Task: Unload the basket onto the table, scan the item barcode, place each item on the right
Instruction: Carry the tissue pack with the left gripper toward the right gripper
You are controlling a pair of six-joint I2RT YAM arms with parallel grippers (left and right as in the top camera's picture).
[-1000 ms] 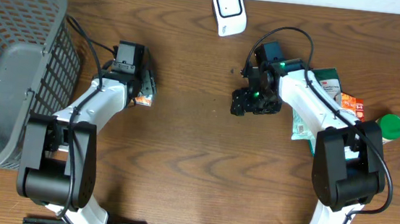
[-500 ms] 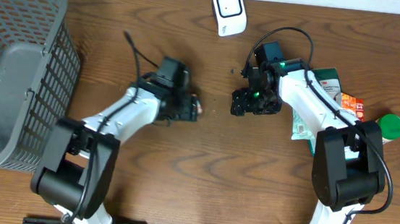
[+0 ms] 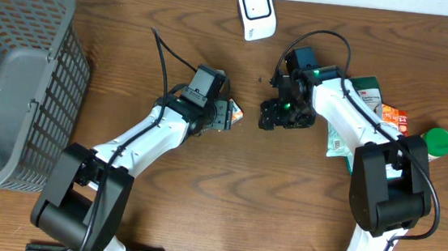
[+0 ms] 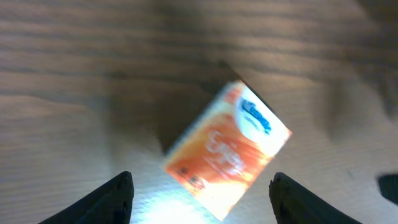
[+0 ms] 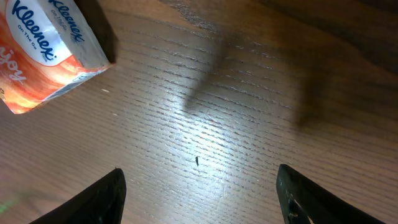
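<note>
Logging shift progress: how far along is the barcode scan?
Done: the orange Kleenex tissue pack is out mid-table. In hand: nothing gripped; the left gripper hangs open over it, the right gripper open nearby. Left: showing its barcode to the white scanner at the far edge.

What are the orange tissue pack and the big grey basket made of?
Tissue pack: seemingly thin, glossy plastic film, since its printed wrap looks smooth and slightly shiny. Basket: likely moulded matte plastic, judging by its even grey grid walls.
</note>
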